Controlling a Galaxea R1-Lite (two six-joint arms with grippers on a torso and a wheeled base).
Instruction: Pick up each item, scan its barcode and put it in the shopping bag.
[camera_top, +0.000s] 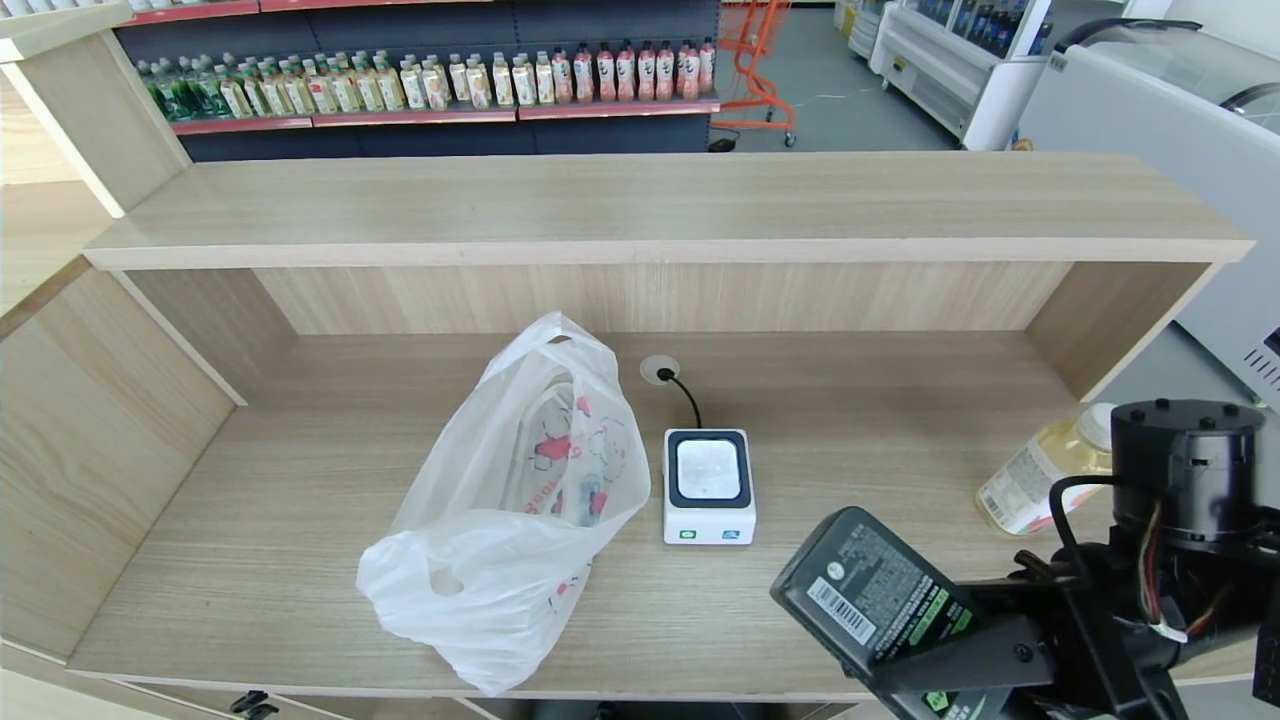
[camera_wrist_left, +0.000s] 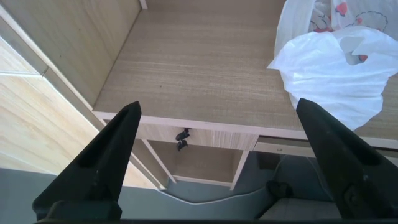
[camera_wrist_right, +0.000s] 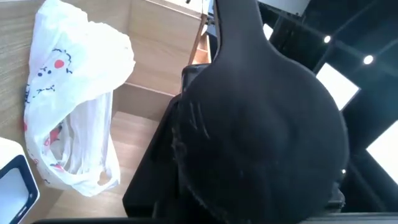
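Note:
A black flat pack (camera_top: 880, 590) with a white barcode label facing up hangs over the counter's front right edge, with my right gripper (camera_top: 930, 665) shut on its lower end. In the right wrist view the pack's dark back (camera_wrist_right: 261, 124) hides the fingers. The white scanner (camera_top: 708, 485) with its dark-framed window sits mid-counter, to the left of and beyond the pack. Just left of the scanner slumps the white plastic shopping bag (camera_top: 520, 520), mouth toward the back, with items inside. My left gripper (camera_wrist_left: 217, 168) hangs open and holds nothing, in front of the counter's front edge, near the bag (camera_wrist_left: 336, 68).
A bottle of yellowish liquid (camera_top: 1045, 470) stands on the counter (camera_top: 300, 480) at the far right, behind my right arm. The scanner's cable (camera_top: 685, 395) runs to a hole at the back. A raised shelf (camera_top: 660, 205) and side walls enclose the counter.

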